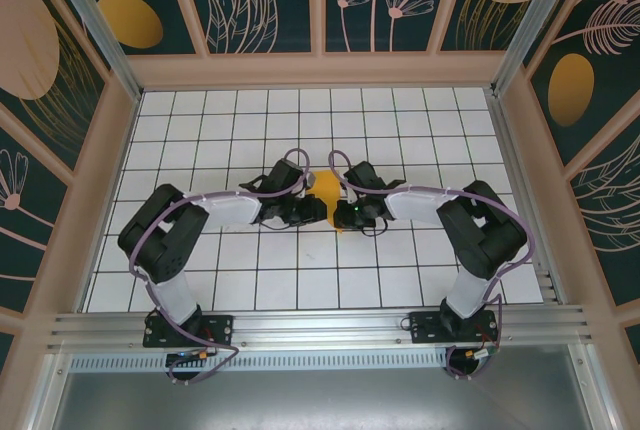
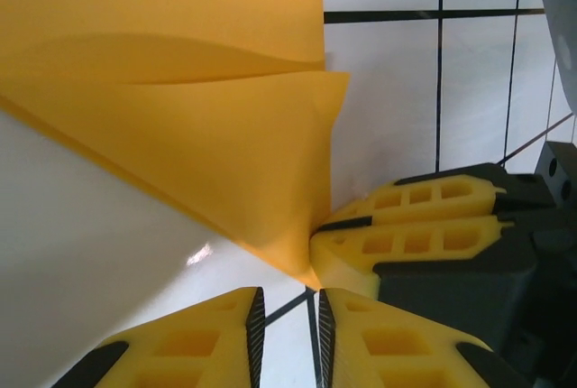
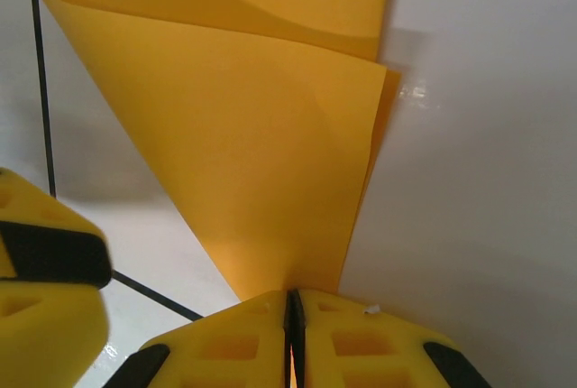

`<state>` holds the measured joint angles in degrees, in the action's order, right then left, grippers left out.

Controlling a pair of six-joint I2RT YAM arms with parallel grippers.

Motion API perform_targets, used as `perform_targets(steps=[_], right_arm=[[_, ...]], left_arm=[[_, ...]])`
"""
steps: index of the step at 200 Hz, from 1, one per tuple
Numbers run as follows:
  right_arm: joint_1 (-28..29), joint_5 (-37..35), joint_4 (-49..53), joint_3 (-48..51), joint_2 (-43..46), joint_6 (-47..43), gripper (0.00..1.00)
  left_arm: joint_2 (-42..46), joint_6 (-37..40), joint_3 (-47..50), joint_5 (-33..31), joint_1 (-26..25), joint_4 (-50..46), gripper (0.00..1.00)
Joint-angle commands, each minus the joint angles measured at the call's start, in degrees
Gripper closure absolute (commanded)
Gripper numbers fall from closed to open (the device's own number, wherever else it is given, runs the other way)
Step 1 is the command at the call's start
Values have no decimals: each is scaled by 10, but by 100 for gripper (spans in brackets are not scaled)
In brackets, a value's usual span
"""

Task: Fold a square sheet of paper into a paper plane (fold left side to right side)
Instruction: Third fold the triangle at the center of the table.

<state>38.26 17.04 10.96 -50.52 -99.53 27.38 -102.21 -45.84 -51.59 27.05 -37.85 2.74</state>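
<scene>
**Sheet pinched at its tip by the right gripper, mid-table**

The orange paper sheet (image 1: 327,193) is at the middle of the white grid table (image 1: 200,140), between the left arm (image 1: 215,212) and the right arm (image 1: 430,205). From above, their black wrists cover much of it.

The right gripper (image 3: 291,298) is clamped on the sheet's lower tip, with curled layers fanning away from it.

The left gripper (image 2: 288,296) is just beside that tip. Its jaws are narrowly apart, a tile line shows through the gap, and nothing is between them.

The patterned walls (image 1: 260,0) are well apart from the sheet.
</scene>
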Motion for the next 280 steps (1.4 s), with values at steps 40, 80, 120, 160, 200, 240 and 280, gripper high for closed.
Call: perform_targets(steps=[40, 80, 120, 160, 200, 240, 280], right_arm=[[11, -56, 65, 19, -45, 0, 87], [12, -61, 70, 16, -50, 0, 87], [18, -77, 83, 10, -59, -2, 87], [21, -96, 100, 10, -65, -6, 87], [22, -104, 105, 12, -66, -7, 87], [22, -105, 105, 14, -67, -8, 87], [22, -103, 102, 15, -68, -8, 88]], left_arm=[[-35, -58, 1, 16, -4, 83, 77], [-52, -65, -1, 13, -5, 93, 78], [-72, -63, 0, -18, -5, 86, 78], [-81, -48, -4, -60, -4, 58, 78], [-77, -43, -12, -71, 10, 51, 76], [-78, -32, -29, -74, 28, 41, 75], [-81, -24, -28, -77, 53, 43, 75]])
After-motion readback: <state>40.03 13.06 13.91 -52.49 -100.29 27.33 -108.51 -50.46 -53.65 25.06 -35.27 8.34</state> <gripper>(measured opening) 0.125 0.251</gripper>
